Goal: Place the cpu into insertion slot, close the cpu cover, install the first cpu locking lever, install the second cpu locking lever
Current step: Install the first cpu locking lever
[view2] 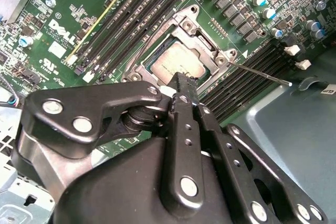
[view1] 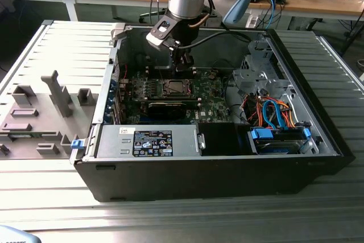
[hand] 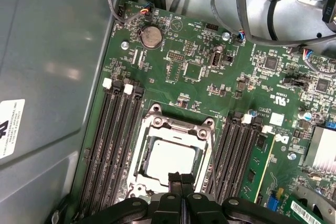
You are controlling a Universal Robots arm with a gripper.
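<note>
Gripper (hand: 181,178), its fingers pinched together on nothing, hangs over one edge of the cover (hand: 176,128) — the cpu (hand: 168,160) lies flat under that frame, just beneath and beyond the tips.

Ext. view high, oblique over PC case (view1: 199,177); both wrist views close, prob. steep, on insertion slot (view2: 142,65) (hand: 139,153).

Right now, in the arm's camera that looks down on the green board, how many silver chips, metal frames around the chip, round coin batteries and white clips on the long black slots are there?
In the first wrist view:
cpu: 1
cpu cover: 1
coin battery: 1
white slot clips: 4
Total: 7
</note>
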